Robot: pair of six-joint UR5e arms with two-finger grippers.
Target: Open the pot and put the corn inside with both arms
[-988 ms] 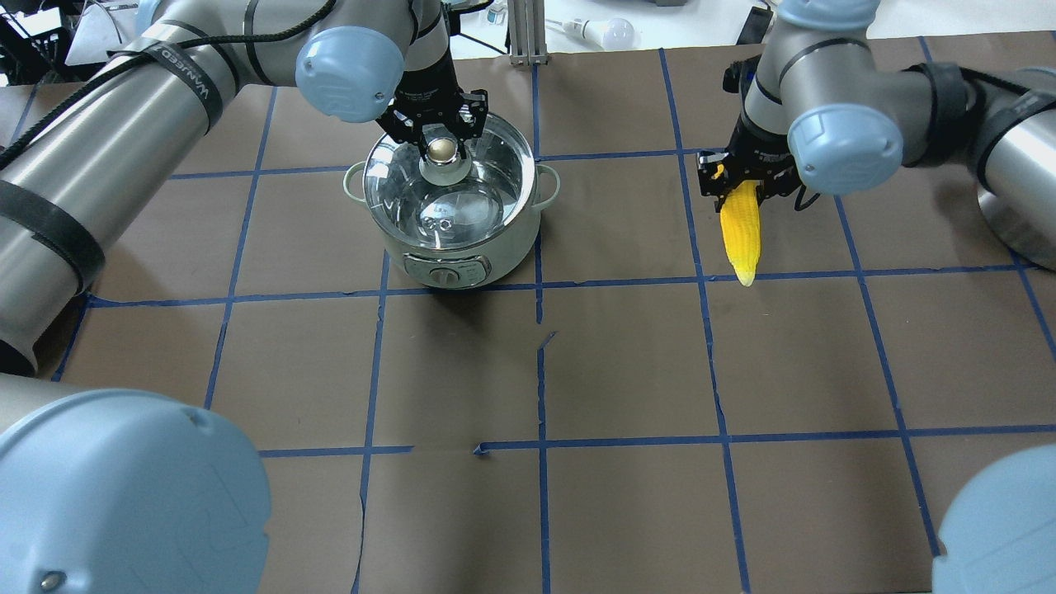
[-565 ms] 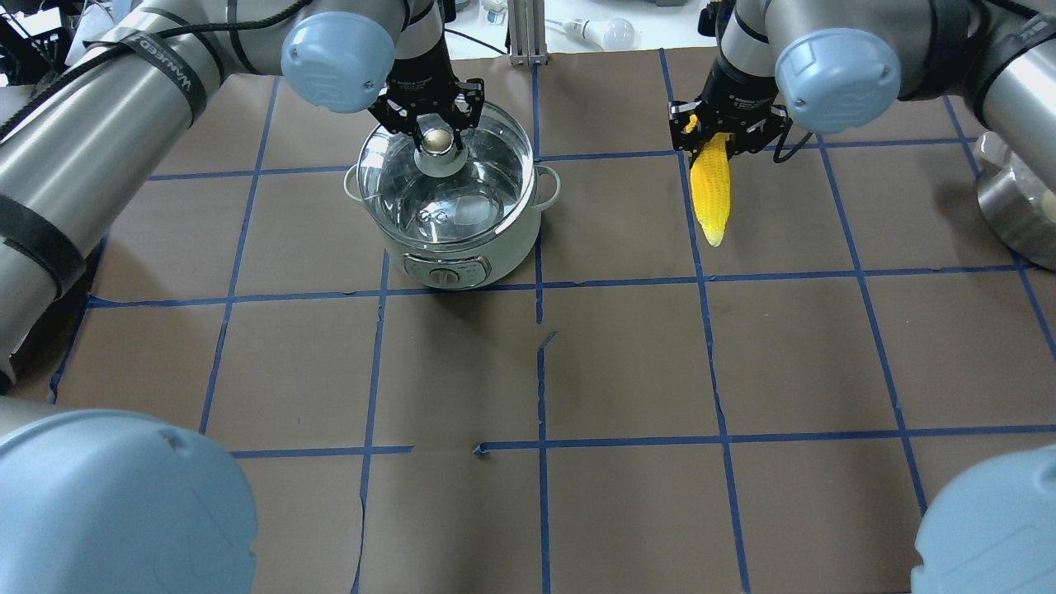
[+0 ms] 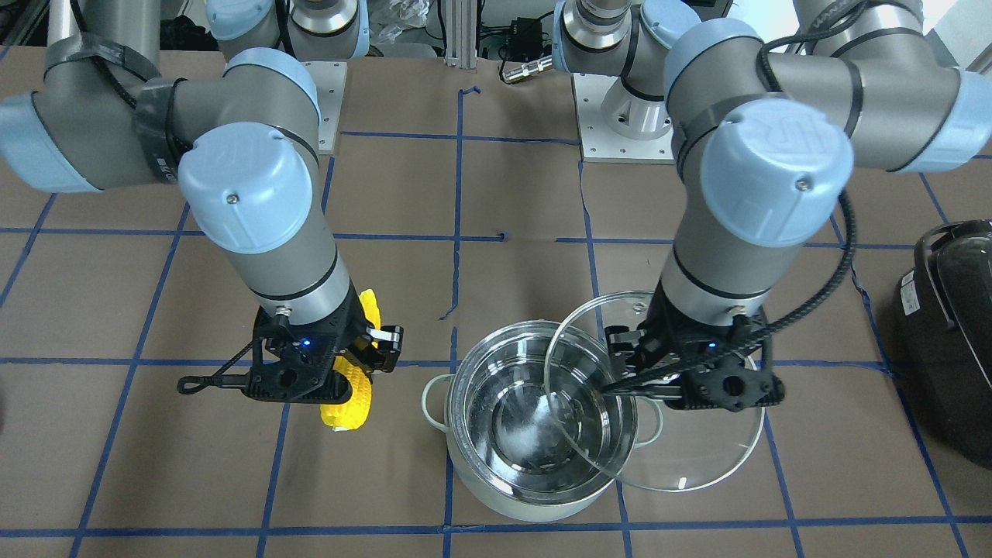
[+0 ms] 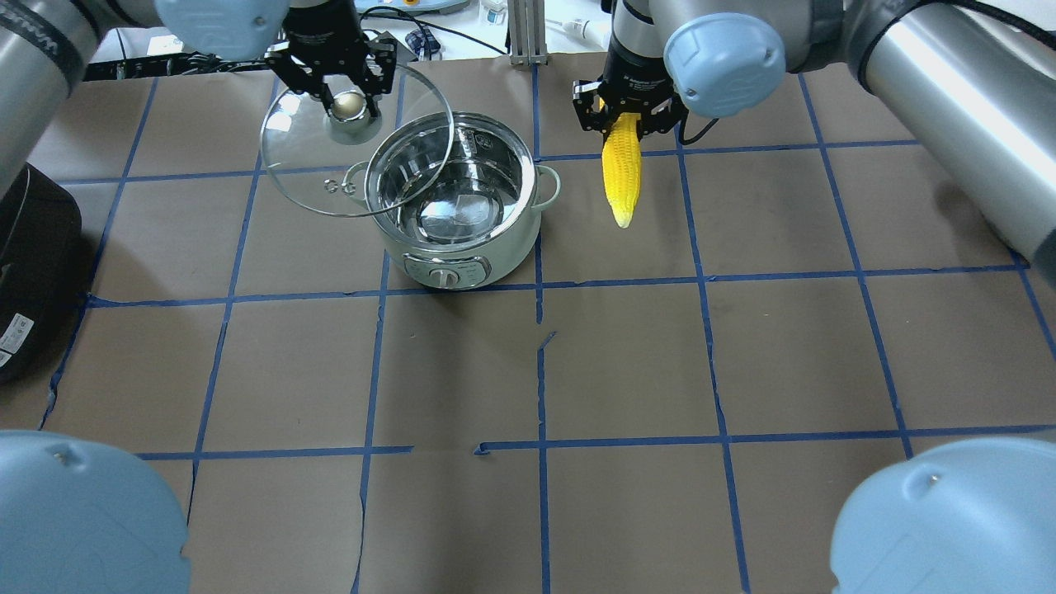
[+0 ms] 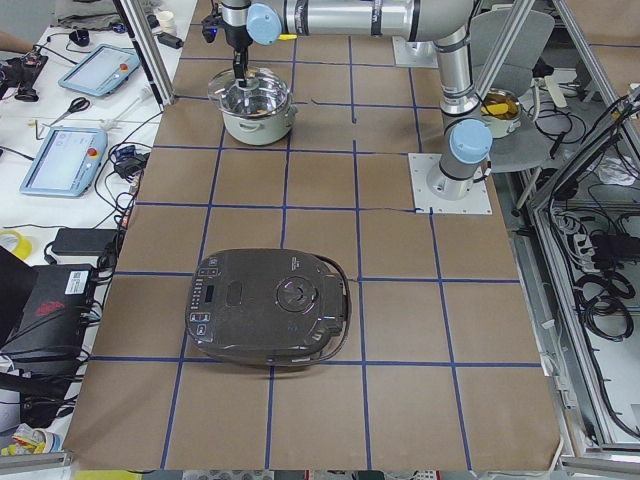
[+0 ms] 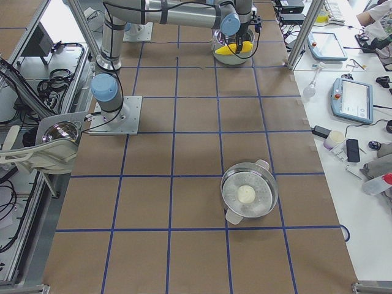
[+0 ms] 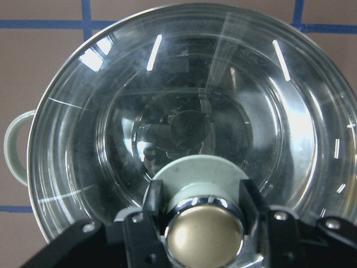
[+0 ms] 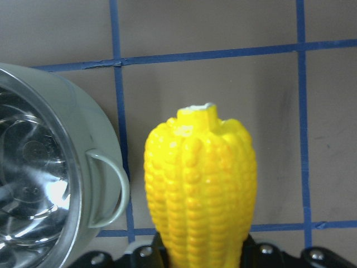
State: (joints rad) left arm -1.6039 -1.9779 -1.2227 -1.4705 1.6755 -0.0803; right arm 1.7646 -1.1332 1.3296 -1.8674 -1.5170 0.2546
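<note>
The mint-green pot (image 4: 495, 247) stands open on the brown table, its steel inside bare (image 3: 535, 508). My left gripper (image 4: 346, 99) is shut on the brass knob (image 7: 203, 237) of the glass lid (image 4: 313, 177). It holds the lid in the air, shifted to the pot's left and overlapping its left rim (image 3: 690, 461). My right gripper (image 4: 627, 115) is shut on the thick end of the yellow corn (image 4: 621, 177). The cob is held roughly level just right of the pot, beside its right loop handle (image 8: 109, 187). The corn also shows in the right wrist view (image 8: 201, 184) and the front view (image 3: 349, 399).
A large black appliance (image 4: 33, 264) lies at the table's left edge, left of the pot (image 3: 949, 341). A steel bowl (image 6: 248, 193) with a pale lump stands far off toward the table's right end. Blue tape lines grid the brown mat.
My left gripper has lifted the lid off the pot and carried it left and away. My right gripper has carried the corn left, from the right side to beside the pot.
</note>
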